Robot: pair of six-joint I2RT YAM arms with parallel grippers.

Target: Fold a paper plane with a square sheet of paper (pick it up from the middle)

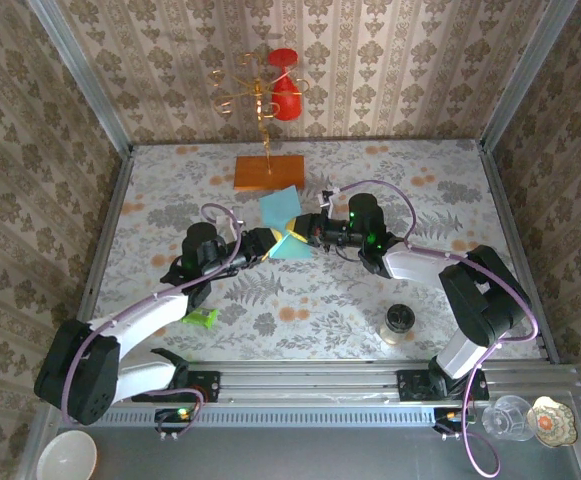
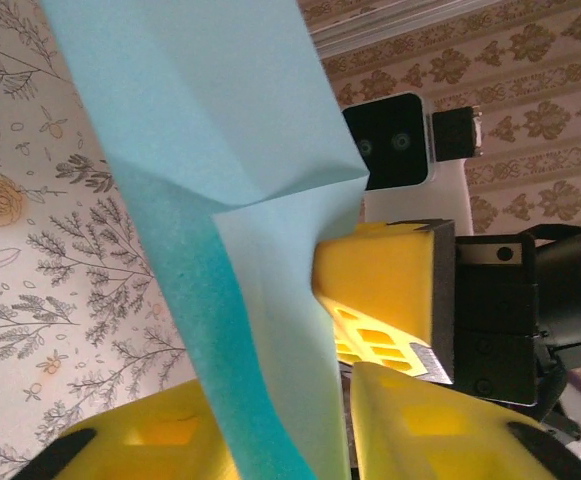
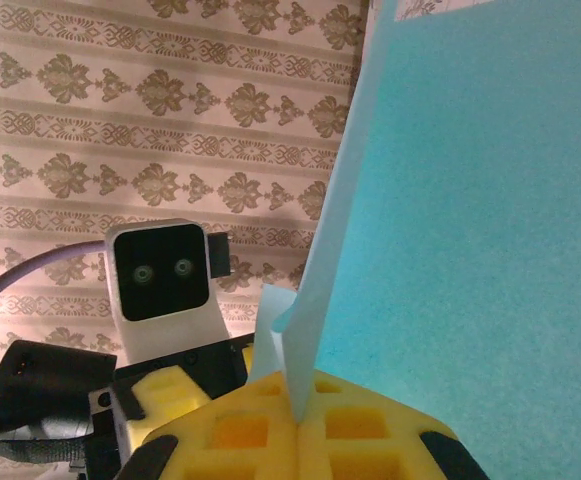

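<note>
The square sheet of paper point(image 1: 283, 222), light blue and partly folded, is held up off the table between both grippers. My right gripper point(image 1: 305, 234) is shut on its lower edge, and the pinch shows plainly in the right wrist view point(image 3: 298, 422), with the sheet point(image 3: 470, 200) rising above the yellow fingers. My left gripper point(image 1: 270, 243) reaches in from the left. In the left wrist view the sheet point(image 2: 230, 130) runs down between this gripper's point(image 2: 290, 440) yellow fingers, with a thin gap on the right side. The right gripper's fingers point(image 2: 380, 285) grip the sheet just beyond.
An orange board point(image 1: 269, 172) lies behind the grippers, with a gold stand carrying red pieces point(image 1: 282, 90) beyond it. A small green packet point(image 1: 202, 318) lies by the left arm and a dark-lidded jar point(image 1: 399, 322) at front right. A white bowl point(image 1: 66, 455) and a glass point(image 1: 510, 418) sit off the table.
</note>
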